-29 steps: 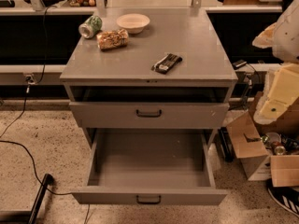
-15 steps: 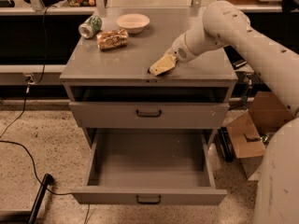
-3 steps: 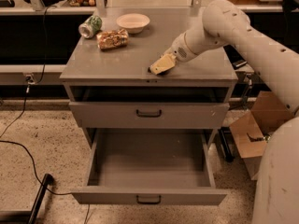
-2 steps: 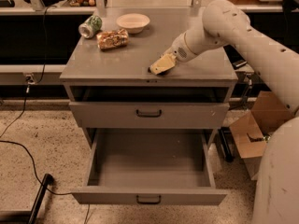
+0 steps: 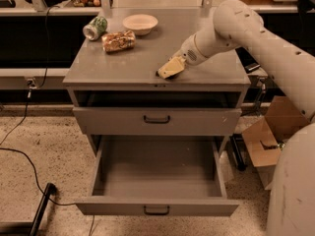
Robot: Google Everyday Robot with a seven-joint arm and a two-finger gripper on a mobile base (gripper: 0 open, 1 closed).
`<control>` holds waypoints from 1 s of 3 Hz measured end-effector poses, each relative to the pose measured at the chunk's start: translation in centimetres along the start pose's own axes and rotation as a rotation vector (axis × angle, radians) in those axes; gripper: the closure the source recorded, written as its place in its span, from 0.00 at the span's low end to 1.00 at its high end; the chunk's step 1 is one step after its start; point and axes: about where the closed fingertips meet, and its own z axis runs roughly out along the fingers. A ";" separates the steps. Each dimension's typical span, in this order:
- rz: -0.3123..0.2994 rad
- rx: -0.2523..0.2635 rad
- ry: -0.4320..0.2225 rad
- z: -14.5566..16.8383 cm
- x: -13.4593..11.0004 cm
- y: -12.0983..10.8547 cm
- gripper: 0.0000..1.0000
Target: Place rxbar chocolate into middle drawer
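Note:
My gripper [image 5: 170, 69] is down on the grey cabinet top [image 5: 128, 65], near its front edge and right of centre. It sits over the spot where the rxbar chocolate lies. Only a small dark corner of the rxbar chocolate [image 5: 159, 74] shows at the gripper's left tip; the rest is hidden under it. The middle drawer [image 5: 157, 208] is pulled wide open below the gripper and nothing lies in it. The drawer above it [image 5: 156, 120] is pushed in.
A green can [image 5: 95, 27] lies on its side at the back left of the top, beside a tan crinkly snack bag [image 5: 118, 41] and a pale bowl [image 5: 140, 22]. A cardboard box [image 5: 269, 139] stands on the floor at the right. A black cable [image 5: 29, 161] runs over the floor at the left.
Since the earliest frame my arm has come in from the right and set the gripper over the bar. Over the last second nothing has moved.

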 end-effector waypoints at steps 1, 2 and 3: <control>0.000 0.000 0.000 0.0 0.0 0.0 1.00; 0.000 0.000 0.000 0.0 0.0 0.0 1.00; 0.000 0.000 0.000 0.0 0.0 0.0 1.00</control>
